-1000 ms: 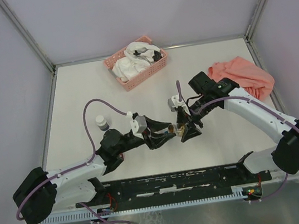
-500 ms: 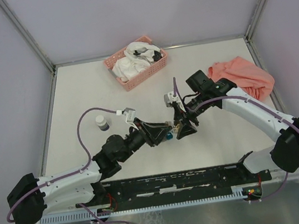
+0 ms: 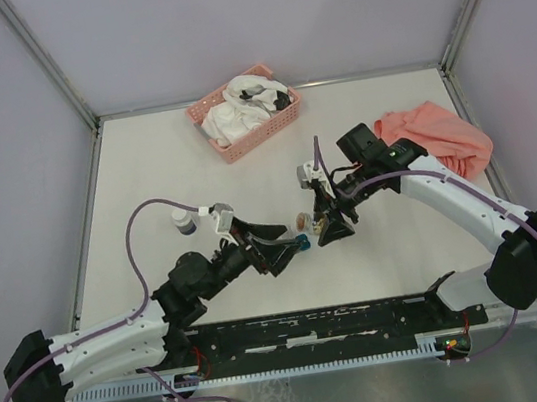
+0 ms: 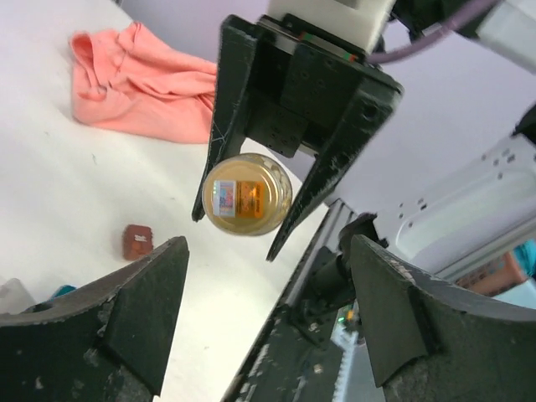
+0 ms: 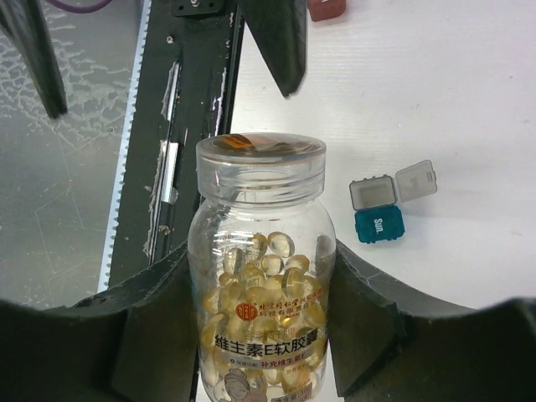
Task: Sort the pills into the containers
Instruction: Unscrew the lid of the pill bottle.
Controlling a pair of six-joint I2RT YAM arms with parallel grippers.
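Although the table (image 3: 144, 179) offers plenty of room, the danger gathers at its centre, well apart from the orange cloth (image 3: 436, 140) and the pink basket (image 3: 197, 113). The right gripper (image 3: 321, 225) is clamped on the jar (image 5: 261, 180), holding it off the surface with its threaded neck towards the left gripper (image 3: 283, 243), whose jaws stand wide apart with nothing between them. A clear cap is still on that neck; whether a seal covers the mouth I cannot tell. Once it is open, any further tilt could send capsules out in a rush. The targets are small: the grey box (image 5: 373, 193), lid up, touches the teal box (image 5: 379, 224), while a dark red box (image 4: 136, 241) lies apart. The pills (image 5: 266, 280) fill the jar's lower part, and being round they would likely roll, missing the boxes or mixing.
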